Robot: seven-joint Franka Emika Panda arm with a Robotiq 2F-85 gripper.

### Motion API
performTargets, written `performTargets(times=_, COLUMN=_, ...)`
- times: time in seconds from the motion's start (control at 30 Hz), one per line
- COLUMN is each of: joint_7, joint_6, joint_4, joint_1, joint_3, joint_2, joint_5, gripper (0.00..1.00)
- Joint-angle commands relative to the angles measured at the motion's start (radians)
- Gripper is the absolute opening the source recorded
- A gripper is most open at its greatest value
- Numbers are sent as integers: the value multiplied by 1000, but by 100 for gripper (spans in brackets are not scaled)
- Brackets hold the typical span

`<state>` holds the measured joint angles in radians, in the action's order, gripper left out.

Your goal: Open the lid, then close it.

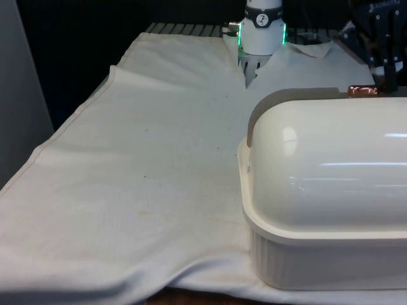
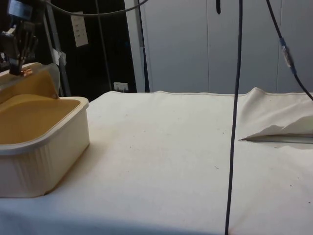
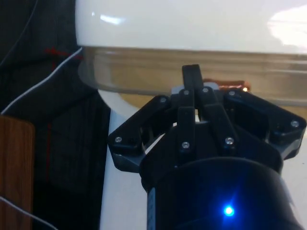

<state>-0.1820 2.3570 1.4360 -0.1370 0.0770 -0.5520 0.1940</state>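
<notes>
Side view shows the gripper (image 2: 19, 68) at about ten o'clock in the scene, its fingers drawn together beside the copper handle (image 2: 27, 72) at the raised edge of the lid (image 2: 29, 83). The bread box (image 2: 44, 147) sits at about eight o'clock on the white cloth (image 2: 186, 161), its interior exposed, so the lid looks rolled back and open. In the front view the box (image 1: 324, 254) occupies four o'clock, the domed lid (image 1: 331, 171) over it and the handle (image 1: 362, 91) at its far top edge near two o'clock. The wrist view has the fingers (image 3: 192, 91) closed together with the handle (image 3: 230, 86) just to their right. The handle's long axis runs across the fingers, parallel to the lid's edge. Judged from this, closing means carrying the handle back over the dome's arc towards the box's open front rim.
</notes>
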Motion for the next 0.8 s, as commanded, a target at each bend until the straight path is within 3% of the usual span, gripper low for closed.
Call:
performTargets(times=0.0, joint_7=5, joint_6=-1, joint_4=18, joint_1=0, joint_3=4, joint_2=10, joint_5=7, gripper=0)
performTargets(times=0.77, joint_7=49, joint_6=-27, joint_4=127, joint_1=-1, joint_3=45, joint_2=49, joint_5=24, gripper=0)
